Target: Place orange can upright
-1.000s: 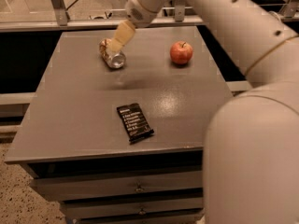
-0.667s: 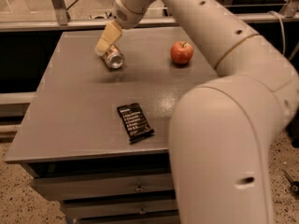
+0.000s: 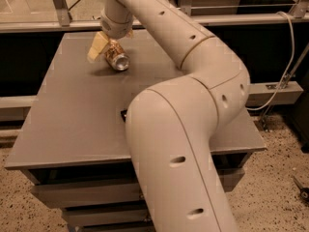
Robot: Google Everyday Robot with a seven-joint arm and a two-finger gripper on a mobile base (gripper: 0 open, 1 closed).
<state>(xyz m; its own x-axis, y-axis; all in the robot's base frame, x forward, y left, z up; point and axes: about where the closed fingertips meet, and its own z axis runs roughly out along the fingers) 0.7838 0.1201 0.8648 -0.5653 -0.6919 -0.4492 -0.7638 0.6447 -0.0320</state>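
Since the earlier frame the arm [image 3: 193, 105] has swung across the view, and its thick pale links now fill the middle and the right side, from the bottom edge up to the far end of the table [image 3: 72, 120]. The gripper [image 3: 103, 50] has moved a little to the left and lower, and it is now at the far left part of the grey table top, just under the wrist. The orange can [image 3: 117, 57] has stayed at almost the same place. It is not upright: it leans, with its shiny silver end turned toward the camera and to the lower right, and its mottled orange-brown body goes up toward the gripper. A pale yellow part of the gripper is just to the left of the can. The gripper is open, not clamped on the can. A dark shadow is on the table just below the can. At the edge of the arm, near the table's middle, a small corner of a dark object [image 3: 123, 114] shows. A white cable [image 3: 289, 47] hangs at the right, above the speckled floor [image 3: 285, 178].
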